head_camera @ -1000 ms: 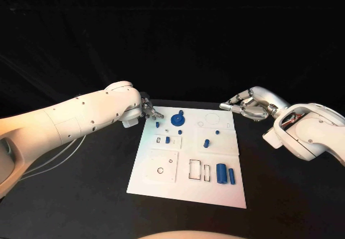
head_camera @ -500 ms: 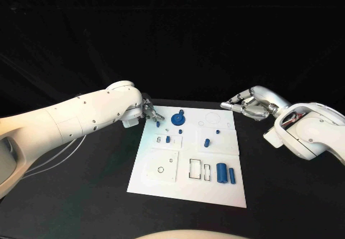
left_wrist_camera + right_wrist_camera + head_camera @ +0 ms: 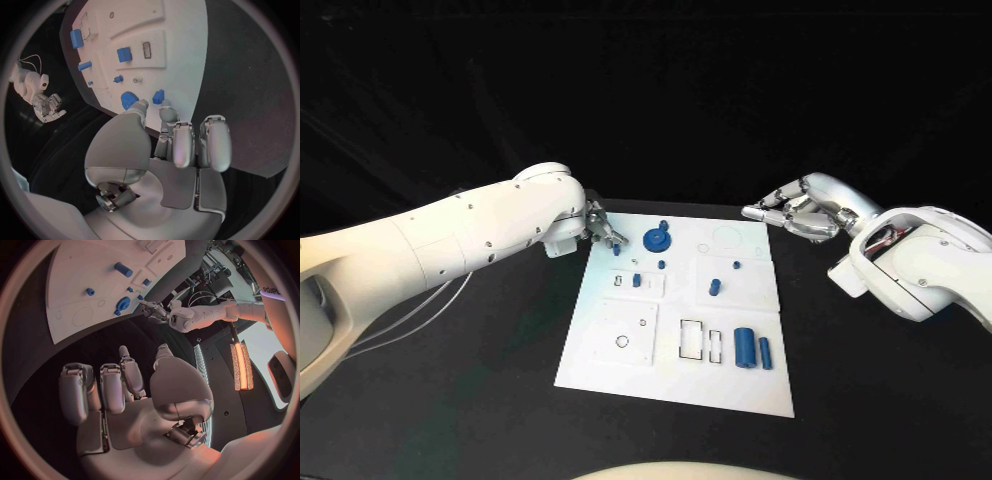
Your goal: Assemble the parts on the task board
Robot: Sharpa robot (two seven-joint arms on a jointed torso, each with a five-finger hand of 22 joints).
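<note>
While most parts sit loose, task early. Near edge of task board [image 3: 678, 385]: two blue cylinders [image 3: 751, 348] lying beside empty rect slots [image 3: 691, 339]. Mid: small blue pieces, unseated. Far: blue round part [image 3: 656, 238]; left hand [image 3: 600, 226] at board's far-left corner, fingers apart, holds nothing. Right hand [image 3: 790, 215] off board, curled, empty.

Both arms wear smooth white rounded shells; the left arm [image 3: 459, 240] shows small dark screw holes dotting its casing, with thin pale cables trailing beneath it. The right arm [image 3: 920, 265] has an open slot exposing red wiring. Each silver many-fingered hand, left [image 3: 169, 150] and right [image 3: 134, 400], has polished metallic segments with grey palm plates.
</note>
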